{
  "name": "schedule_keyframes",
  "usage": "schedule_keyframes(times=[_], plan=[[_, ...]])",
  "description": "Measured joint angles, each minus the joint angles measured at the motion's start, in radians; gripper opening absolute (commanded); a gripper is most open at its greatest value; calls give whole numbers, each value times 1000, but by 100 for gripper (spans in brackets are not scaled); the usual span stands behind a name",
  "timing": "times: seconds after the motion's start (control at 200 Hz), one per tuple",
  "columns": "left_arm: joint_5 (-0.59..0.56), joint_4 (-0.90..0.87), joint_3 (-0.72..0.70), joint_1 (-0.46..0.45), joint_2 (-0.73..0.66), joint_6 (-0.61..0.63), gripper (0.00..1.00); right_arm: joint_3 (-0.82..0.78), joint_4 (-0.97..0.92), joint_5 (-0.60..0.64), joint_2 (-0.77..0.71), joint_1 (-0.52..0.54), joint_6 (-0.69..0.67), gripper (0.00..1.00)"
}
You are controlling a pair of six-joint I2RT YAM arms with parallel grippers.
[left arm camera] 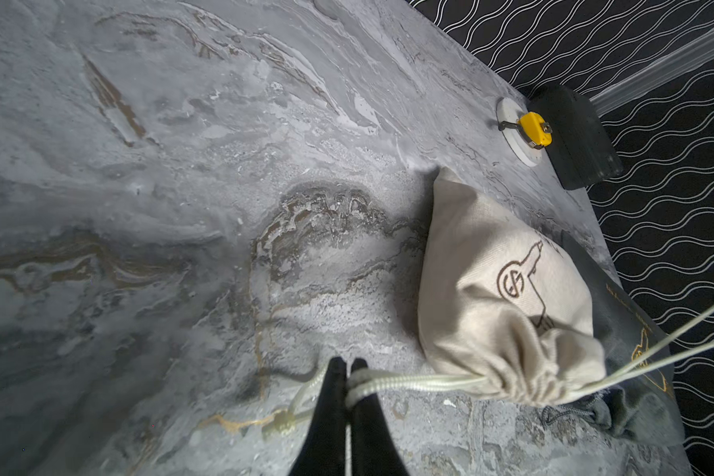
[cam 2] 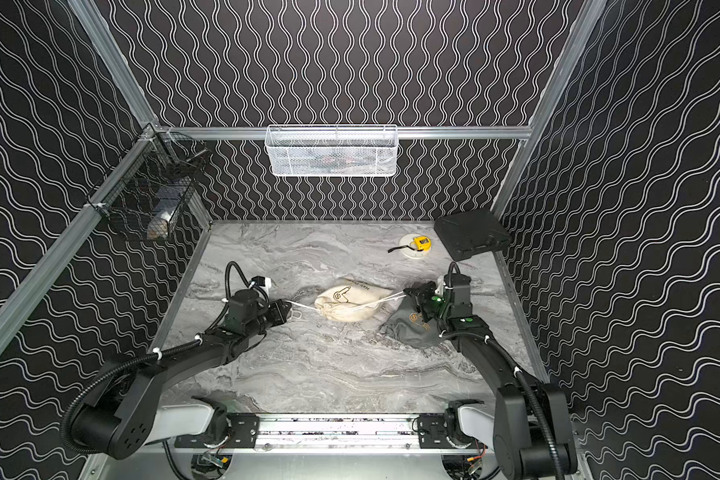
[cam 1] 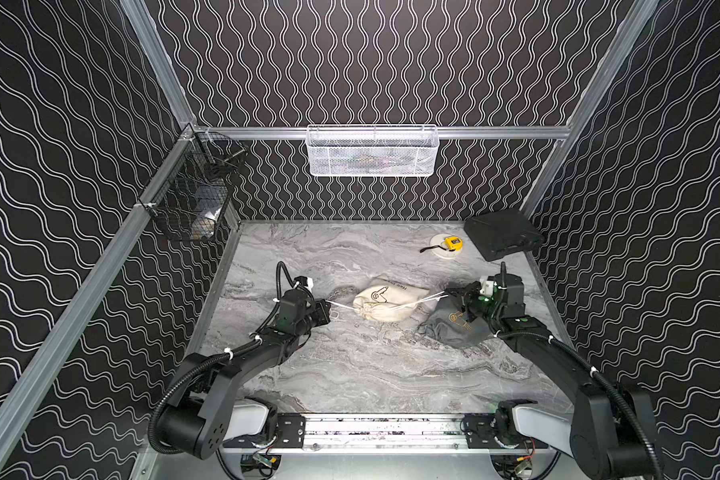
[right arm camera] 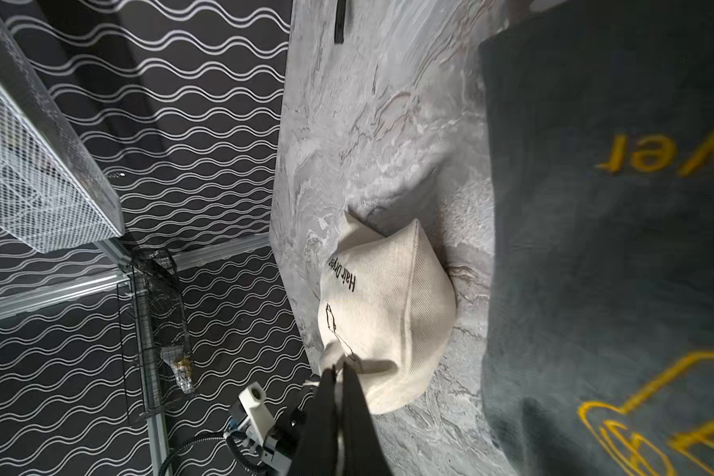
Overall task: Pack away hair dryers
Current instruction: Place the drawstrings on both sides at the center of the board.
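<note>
On the table (cam 1: 350, 374), bulging beige bag (cam 1: 387, 297), cinched

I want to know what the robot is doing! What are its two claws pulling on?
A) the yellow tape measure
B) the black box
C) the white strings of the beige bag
C: the left gripper and right gripper are both shut on the white drawstrings running from the beige bag's mouth.

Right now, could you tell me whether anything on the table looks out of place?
Nothing is spilled or damaged. The yellow tape measure on its white disc, beside the black case, seems unrelated. The drawstrings of the beige bag stretch taut between left gripper and right gripper.
</note>
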Motion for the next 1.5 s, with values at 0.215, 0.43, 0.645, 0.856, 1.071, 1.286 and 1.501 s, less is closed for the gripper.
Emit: schedule_keyframes(times=[0.215, 0.43, 0.645, 0.856, 1.071, 1.286, 1.501], plan=[[-70, -51, 31, -45, -49, 35, 0, 26, 75, 56, 92, 122, 3, 0], [-158, -119, 53, -124, -66, 100, 0, 84, 121, 58, 187, 197, -14, 0], [-214, -181, 77, -140, -58, 124, 24, 135, 58, 81, 162, 213, -127, 31], [-295, -247, 100, -168, -54, 136, 99, 196, -91, 119, 108, 213, -288, 98], [-456, -325, 111, -235, -100, 139, 99, 200, -217, 248, -16, 213, -453, 100], [-548, -357, 111, -241, -138, 139, 99, 114, -244, 511, -187, 213, -672, 100], [-591, -369, 119, -242, -151, 139, 99, -207, 14, 839, -285, 202, -930, 100]])
